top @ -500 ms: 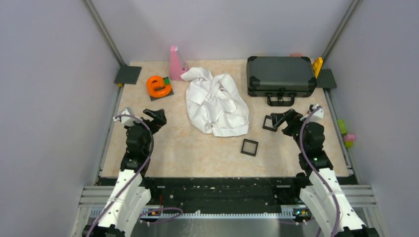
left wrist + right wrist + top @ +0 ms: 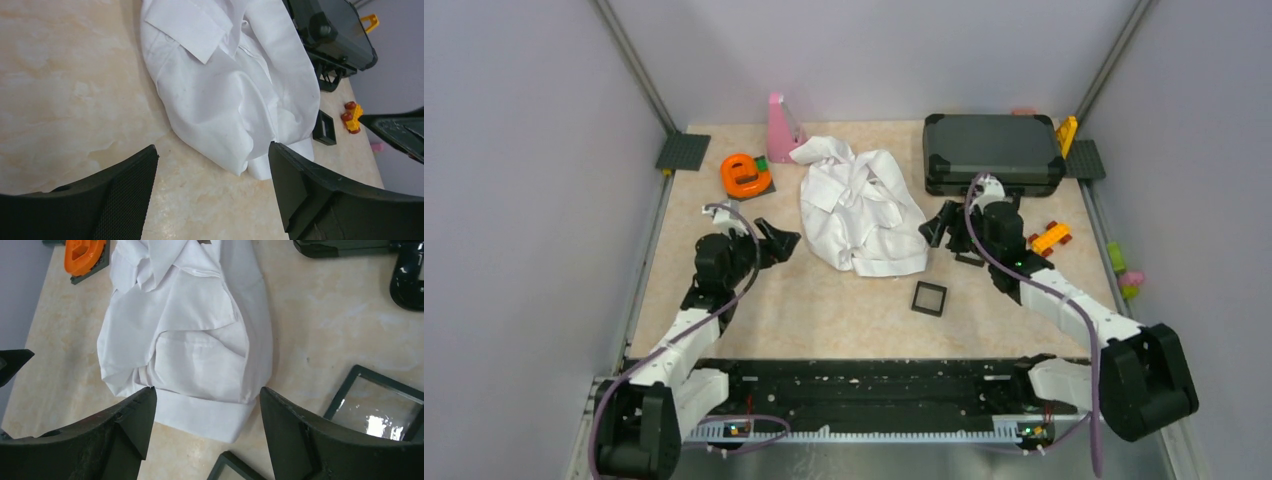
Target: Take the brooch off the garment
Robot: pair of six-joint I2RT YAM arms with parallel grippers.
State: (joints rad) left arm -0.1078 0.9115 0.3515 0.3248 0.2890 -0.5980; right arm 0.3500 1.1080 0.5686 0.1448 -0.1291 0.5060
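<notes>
The garment (image 2: 861, 210) lies crumpled in the middle of the table, a white shirt with folded cuffs and collar; it also fills the left wrist view (image 2: 230, 85) and the right wrist view (image 2: 190, 330). The brooch is hidden; no metallic ornament shows on the fabric in any view. My left gripper (image 2: 777, 238) is open just left of the garment's near edge, above the tabletop (image 2: 212, 150). At the garment's right side my right gripper (image 2: 938, 224) is open, its fingers framing the near cuff (image 2: 206, 391) without touching it.
A black case (image 2: 992, 150) stands at the back right. A pink cone (image 2: 780, 128) and an orange toy (image 2: 744, 174) sit at the back left. A black square tray (image 2: 929, 298) lies in front of the garment, another (image 2: 380, 402) under the right arm. A yellow toy car (image 2: 1049, 236) is further right.
Both arms have reached forward and inward, bringing each gripper close to the garment's sides. The yellow toy car now shows where the right arm stood.
</notes>
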